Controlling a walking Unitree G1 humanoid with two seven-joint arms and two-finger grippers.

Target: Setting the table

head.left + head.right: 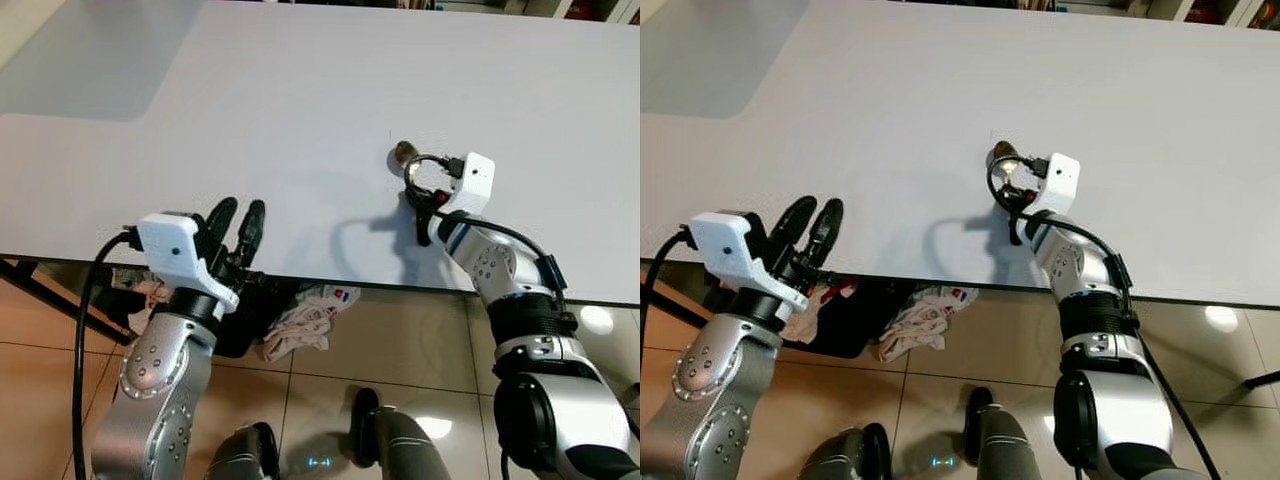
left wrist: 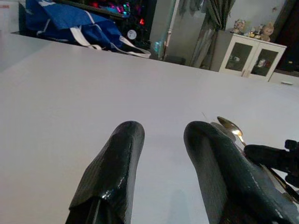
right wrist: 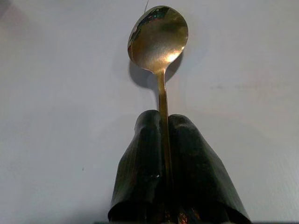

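Note:
A gold metal spoon (image 3: 159, 39) sticks out from between the two black fingers of my right gripper (image 3: 163, 126), which is shut on its handle. The bowl (image 1: 404, 152) hovers just over the white table (image 1: 300, 90), right of its middle and a little in from the near edge. My right wrist (image 1: 470, 185) is above the tabletop. My left gripper (image 1: 236, 222) rests at the table's near edge on the left, its fingers (image 2: 117, 163) open with nothing between them. From the left wrist view the spoon (image 2: 231, 126) shows off to the side.
A crumpled white cloth (image 1: 305, 320) and dark items lie on the tiled floor (image 1: 420, 350) under the table's edge. A blue bag (image 2: 79, 25) sits at the table's far end, with a white cabinet (image 2: 250, 56) beyond. A grey patch (image 1: 90, 60) covers the table's far left.

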